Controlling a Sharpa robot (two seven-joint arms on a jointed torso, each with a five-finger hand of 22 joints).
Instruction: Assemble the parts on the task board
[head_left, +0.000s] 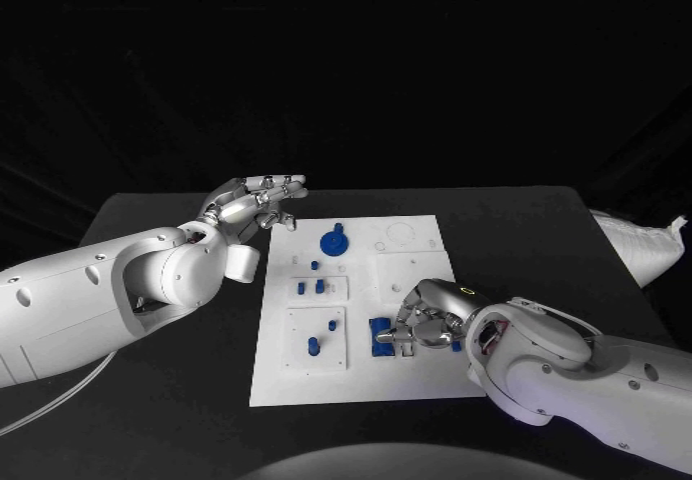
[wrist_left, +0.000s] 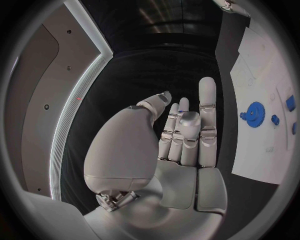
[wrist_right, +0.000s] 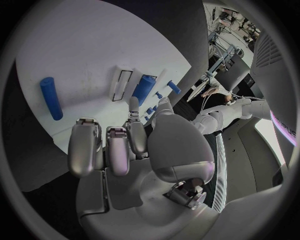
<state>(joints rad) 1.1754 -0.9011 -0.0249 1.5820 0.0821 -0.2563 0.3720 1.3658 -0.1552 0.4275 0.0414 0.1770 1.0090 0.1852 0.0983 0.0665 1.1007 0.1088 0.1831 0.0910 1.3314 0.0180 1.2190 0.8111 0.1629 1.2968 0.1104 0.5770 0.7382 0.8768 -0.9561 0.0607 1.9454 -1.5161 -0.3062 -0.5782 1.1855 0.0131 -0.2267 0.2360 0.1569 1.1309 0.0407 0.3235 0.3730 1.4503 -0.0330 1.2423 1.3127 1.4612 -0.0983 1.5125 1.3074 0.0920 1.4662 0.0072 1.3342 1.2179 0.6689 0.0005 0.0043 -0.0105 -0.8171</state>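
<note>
Left hand hovers at the upper-left corner of the white rectangular task board, fingers extended and slightly apart, holding nothing. Right hand hovers high over the board's lower-right area, fingers curled down above blue parts there; can't tell if it actually grips one. Blue gear-shaped part lies flat near the board's top centre. Blue cylindrical peg lies flat on the board, long axis roughly along the board's edge. Black worktop underneath.
</note>
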